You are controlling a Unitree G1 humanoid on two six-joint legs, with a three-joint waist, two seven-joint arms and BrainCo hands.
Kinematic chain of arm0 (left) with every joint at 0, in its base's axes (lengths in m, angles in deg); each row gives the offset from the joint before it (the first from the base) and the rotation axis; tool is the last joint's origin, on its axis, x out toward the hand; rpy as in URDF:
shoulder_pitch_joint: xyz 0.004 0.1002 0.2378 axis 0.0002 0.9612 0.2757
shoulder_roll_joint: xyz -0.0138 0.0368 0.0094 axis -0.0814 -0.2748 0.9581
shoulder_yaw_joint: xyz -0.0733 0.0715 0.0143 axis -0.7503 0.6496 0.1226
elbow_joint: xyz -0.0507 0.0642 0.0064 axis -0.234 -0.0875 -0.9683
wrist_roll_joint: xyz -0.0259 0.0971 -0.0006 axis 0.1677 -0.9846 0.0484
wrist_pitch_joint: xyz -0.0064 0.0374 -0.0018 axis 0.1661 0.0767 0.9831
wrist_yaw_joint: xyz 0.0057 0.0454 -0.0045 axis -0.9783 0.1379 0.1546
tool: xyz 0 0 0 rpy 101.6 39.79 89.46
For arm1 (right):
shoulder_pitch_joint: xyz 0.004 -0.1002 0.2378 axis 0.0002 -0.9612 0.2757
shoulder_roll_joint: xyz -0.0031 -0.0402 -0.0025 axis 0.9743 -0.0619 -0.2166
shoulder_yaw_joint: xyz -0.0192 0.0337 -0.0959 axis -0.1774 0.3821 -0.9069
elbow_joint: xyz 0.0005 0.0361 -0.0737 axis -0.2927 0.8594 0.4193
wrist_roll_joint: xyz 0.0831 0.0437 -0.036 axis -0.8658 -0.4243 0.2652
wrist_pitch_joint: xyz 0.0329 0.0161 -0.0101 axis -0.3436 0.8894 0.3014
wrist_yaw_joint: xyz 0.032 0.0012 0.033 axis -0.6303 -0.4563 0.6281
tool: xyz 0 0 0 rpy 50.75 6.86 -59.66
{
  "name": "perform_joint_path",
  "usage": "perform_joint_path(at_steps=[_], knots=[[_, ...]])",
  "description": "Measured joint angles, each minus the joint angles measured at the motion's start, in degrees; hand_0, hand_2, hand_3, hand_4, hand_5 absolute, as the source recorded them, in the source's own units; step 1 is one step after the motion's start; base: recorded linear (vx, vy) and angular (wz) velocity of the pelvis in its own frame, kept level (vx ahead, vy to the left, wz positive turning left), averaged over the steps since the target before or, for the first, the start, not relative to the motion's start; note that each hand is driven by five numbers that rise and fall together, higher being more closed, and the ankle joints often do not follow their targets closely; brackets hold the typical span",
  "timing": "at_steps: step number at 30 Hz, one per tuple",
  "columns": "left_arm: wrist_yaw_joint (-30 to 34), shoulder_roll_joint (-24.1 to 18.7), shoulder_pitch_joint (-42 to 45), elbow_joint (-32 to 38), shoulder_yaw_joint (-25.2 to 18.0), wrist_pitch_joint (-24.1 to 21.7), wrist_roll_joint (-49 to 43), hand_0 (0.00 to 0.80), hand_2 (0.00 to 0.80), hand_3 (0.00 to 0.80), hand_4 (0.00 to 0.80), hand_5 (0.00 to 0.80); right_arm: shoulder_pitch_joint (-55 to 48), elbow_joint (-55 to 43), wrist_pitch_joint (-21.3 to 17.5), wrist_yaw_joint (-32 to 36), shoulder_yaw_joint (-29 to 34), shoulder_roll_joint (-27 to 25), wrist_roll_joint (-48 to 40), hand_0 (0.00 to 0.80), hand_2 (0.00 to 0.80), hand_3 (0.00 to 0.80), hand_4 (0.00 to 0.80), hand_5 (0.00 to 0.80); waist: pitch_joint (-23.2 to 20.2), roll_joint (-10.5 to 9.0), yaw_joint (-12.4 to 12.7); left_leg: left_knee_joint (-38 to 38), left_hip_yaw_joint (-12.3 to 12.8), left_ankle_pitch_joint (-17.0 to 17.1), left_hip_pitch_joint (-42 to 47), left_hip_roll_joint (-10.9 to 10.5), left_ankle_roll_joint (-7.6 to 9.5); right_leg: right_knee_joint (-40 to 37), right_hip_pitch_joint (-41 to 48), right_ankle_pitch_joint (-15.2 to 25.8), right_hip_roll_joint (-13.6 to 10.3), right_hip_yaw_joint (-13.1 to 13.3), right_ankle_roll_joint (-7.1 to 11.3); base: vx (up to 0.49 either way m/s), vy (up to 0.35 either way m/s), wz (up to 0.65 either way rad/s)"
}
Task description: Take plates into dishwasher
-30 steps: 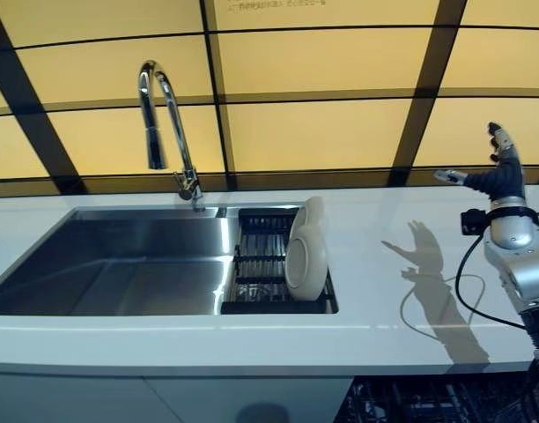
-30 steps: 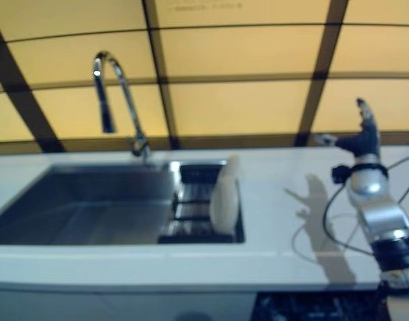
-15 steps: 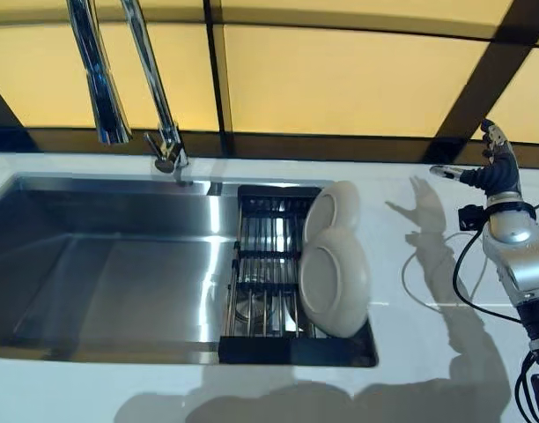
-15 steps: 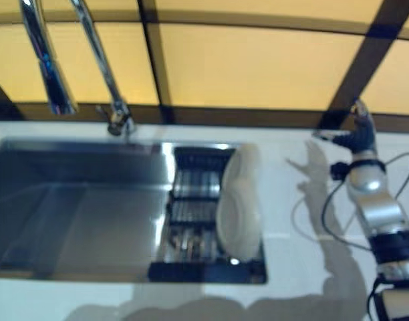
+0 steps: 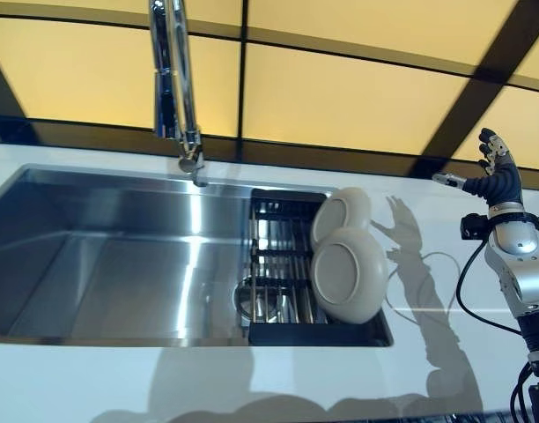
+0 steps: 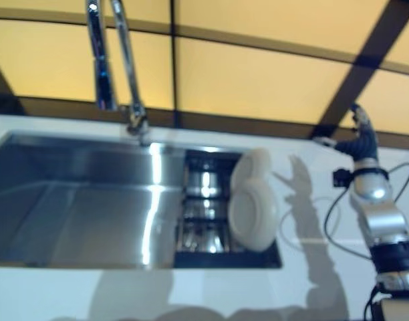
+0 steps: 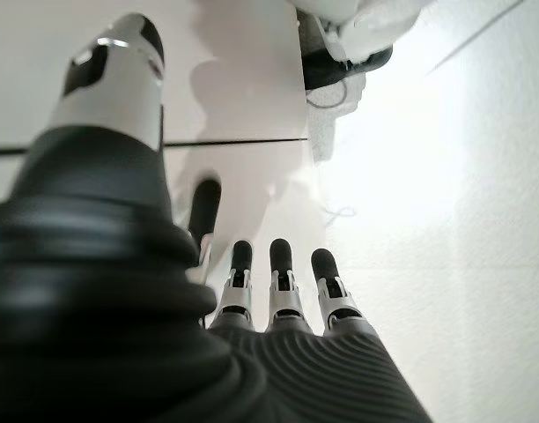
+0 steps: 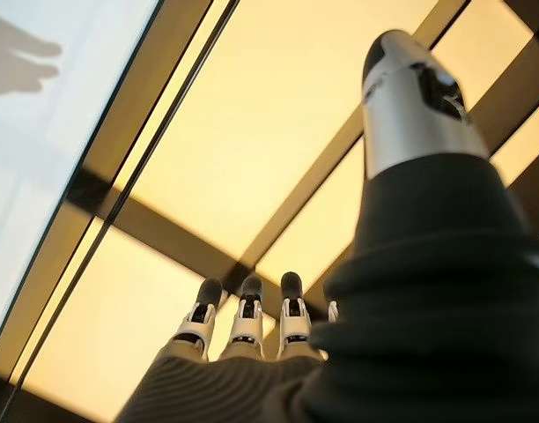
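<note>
Plates [image 5: 347, 273], two of them, stand on edge at the right end of a black rack [image 5: 283, 291] set in the steel sink [image 5: 111, 256], centre of the frame, with bare white counter [image 5: 428, 291] to their right. Farther right, the right hand [image 5: 497, 176] is raised over the counter, fingers straight, holding nothing, well apart from them. Behind the sink rises the tap [image 5: 174, 88]; the left hand [image 7: 269, 291], fingers straight and empty, shows only in its wrist view.
</note>
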Motion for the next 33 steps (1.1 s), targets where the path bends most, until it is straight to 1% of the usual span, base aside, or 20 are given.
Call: perform_joint_path(at_steps=[1,2,3,4,5,6,7,9,11,16,20,22,23,25,28,30,33], knots=[[-0.08,-0.04,0.48,0.00,-0.16,0.35,0.04,0.000,0.000,0.000,0.000,0.000,0.00,-0.02,0.04,0.18,-0.34,0.00,-0.50,0.000,0.000,0.000,0.000,0.000,-0.42,-0.64,-0.57,-0.01,0.65,0.07,0.00,-0.05,-0.10,-5.27,0.06,0.52,0.23,-0.57,0.14,0.067,-0.167,-0.29],[-0.18,0.00,0.62,-0.02,-0.62,0.76,0.05,0.000,0.000,0.000,0.000,0.000,0.00,-0.11,0.04,0.21,-0.51,0.01,-1.04,0.000,0.000,0.000,0.000,0.000,-0.59,-0.90,-0.84,-0.03,0.65,0.13,-0.02,-0.11,-0.19,-7.82,0.26,0.94,0.50,-0.50,0.31,0.048,-0.123,-0.14],[-0.50,-0.02,0.80,-0.25,-1.39,1.21,0.10,0.000,0.000,0.000,0.000,0.000,-0.03,-0.15,0.11,0.22,-0.56,0.11,-1.64,0.000,0.000,0.000,0.000,0.000,-0.96,-1.55,-1.54,0.00,0.49,0.22,-0.10,-0.34,-0.32,-11.02,0.67,2.53,0.73,-0.34,0.71,0.043,-0.112,0.05],[-0.77,-0.22,1.28,-0.24,-1.94,1.42,0.22,0.000,0.000,0.000,0.000,0.000,-0.26,-0.15,0.35,0.30,-0.55,0.17,-2.41,0.000,0.000,0.000,0.000,0.000,-1.59,-2.48,-1.96,0.01,0.39,0.48,-0.10,-0.90,-0.71,-12.80,1.29,3.76,0.67,-0.22,0.49,0.047,-0.107,0.13],[-1.08,-0.45,1.62,-0.24,-2.07,1.42,0.54,0.000,0.000,0.000,0.000,0.000,-0.42,-0.21,0.48,0.28,-0.54,0.45,-2.90,0.000,0.000,0.000,0.000,0.000,-1.97,-3.12,-2.11,0.07,0.36,0.65,-0.05,-1.20,-0.95,-13.87,1.55,4.94,0.55,-0.05,-0.09,0.067,-0.113,0.15],[-1.27,-0.60,2.02,-0.23,-2.37,1.41,0.59,0.000,0.000,0.000,0.000,0.000,-1.25,-0.69,0.67,0.37,-0.51,1.15,-3.63,0.000,0.000,0.000,0.000,0.000,-2.65,-3.73,-2.48,0.04,-0.14,0.81,0.06,-1.26,-1.41,-15.29,2.06,7.16,1.00,0.33,-1.34,0.081,-0.096,0.22],[-1.31,-0.47,2.01,-0.09,-2.34,1.39,0.60,0.000,0.000,0.000,0.000,0.000,-1.79,-1.04,1.23,0.95,-0.55,1.66,-4.49,0.000,0.000,0.000,0.000,0.000,-2.95,-3.91,-2.97,0.05,-1.66,1.00,0.08,-1.25,-1.97,-17.02,3.14,8.55,1.79,0.38,-2.42,0.086,-0.092,0.25],[-1.24,0.04,2.00,0.10,-2.29,1.33,0.59,0.000,0.000,0.000,0.000,0.000,-1.80,-1.04,2.05,1.89,-0.56,1.75,-5.64,0.000,0.000,0.000,0.000,0.000,-3.06,-3.71,-3.37,-0.15,-3.30,1.45,0.07,-0.93,-2.64,-18.80,4.12,9.19,2.90,0.60,-3.14,0.082,-0.060,0.20],[-1.10,0.58,2.19,0.08,-2.27,1.33,0.56,0.000,0.000,0.000,0.000,0.000,-1.80,-1.03,2.51,2.60,-0.56,1.76,-5.69,0.000,0.000,0.000,0.000,0.000,-3.19,-3.47,-3.38,-0.50,-4.02,1.78,0.41,-0.84,-3.12,-20.28,5.00,10.06,3.43,0.67,-3.78,0.074,-0.040,0.01],[-1.03,1.17,3.51,-0.10,-2.28,1.34,0.50,0.000,0.000,0.000,0.000,0.000,-2.15,-1.03,3.29,4.23,-0.54,1.79,-6.12,0.000,0.000,0.000,0.000,0.000,-3.41,-2.61,-3.38,-1.99,-4.06,1.79,2.29,-0.87,-3.33,-23.03,7.77,10.86,3.95,0.56,-4.22,0.047,-0.046,-0.02],[-1.00,1.48,3.87,-0.10,-2.26,1.33,0.47,0.000,0.000,0.000,0.000,0.000,-2.15,-1.04,4.74,6.06,-0.54,1.78,-6.80,0.000,0.000,0.000,0.000,0.000,-3.29,-2.17,-3.36,-2.62,-4.13,1.91,2.88,-0.89,-3.51,-23.06,7.93,10.75,4.08,0.52,-4.29,0.020,-0.047,-0.01],[-0.99,1.54,3.89,-0.07,-2.28,1.29,0.45,0.000,0.000,0.000,0.000,0.000,-2.39,-1.04,7.22,8.87,-0.53,1.77,-9.73,0.000,0.000,0.000,0.000,0.000,-3.28,-2.07,-3.42,-2.83,-4.17,1.96,2.99,-0.89,-3.52,-23.26,8.11,10.72,4.03,0.48,-4.26,0.011,-0.062,0.02],[-1.00,1.53,3.89,-0.01,-2.28,1.29,0.45,0.000,0.000,0.000,0.000,0.000,-2.42,-1.04,7.87,9.52,-0.53,1.77,-10.53,0.000,0.000,0.000,0.000,0.000,-3.28,-2.04,-3.46,-2.93,-4.23,1.95,3.02,-0.88,-3.54,-23.27,8.12,10.71,4.04,0.44,-4.26,-0.012,-0.074,0.04],[-1.00,1.54,3.78,0.17,-2.31,1.18,0.41,0.000,0.000,0.000,0.000,0.000,-3.02,-1.20,11.13,13.08,-0.51,1.73,-14.25,0.000,0.000,0.000,0.000,0.000,-3.23,-1.91,-3.44,-3.08,-4.41,1.91,3.00,-0.83,-3.77,-23.27,8.00,10.53,4.04,0.29,-4.02,-0.036,-0.075,0.04],[-1.01,1.50,3.80,0.48,-2.32,1.11,0.39,0.000,0.000,0.000,0.000,0.000,-5.54,-1.80,14.47,17.11,-0.55,1.72,-15.93,0.000,0.000,0.000,0.000,0.000,-3.13,-1.75,-3.45,-3.13,-4.83,1.92,2.84,-0.89,-3.81,-23.25,7.87,10.45,4.03,0.22,-4.04,-0.030,-0.047,0.02],[-1.01,1.50,3.89,0.48,-2.37,1.10,0.39,0.000,0.000,0.000,0.000,0.000,-6.92,-1.91,15.49,18.47,-0.55,1.67,-16.40,0.000,0.000,0.000,0.000,0.000,-3.06,-1.64,-3.57,-3.15,-5.56,1.92,2.78,-0.99,-3.81,-23.25,7.89,10.43,4.06,0.22,-4.06,-0.005,-0.038,-0.01],[-0.99,1.49,4.00,0.47,-2.38,0.86,0.38,0.000,0.000,0.000,0.000,0.000,-7.17,-1.92,15.80,18.91,-0.56,1.00,-16.96,0.000,0.000,0.000,0.000,0.000,-2.91,-1.42,-3.62,-3.13,-5.74,1.96,2.45,-1.02,-3.78,-23.27,7.75,10.43,4.10,0.18,-4.06,0.000,-0.010,0.00]])
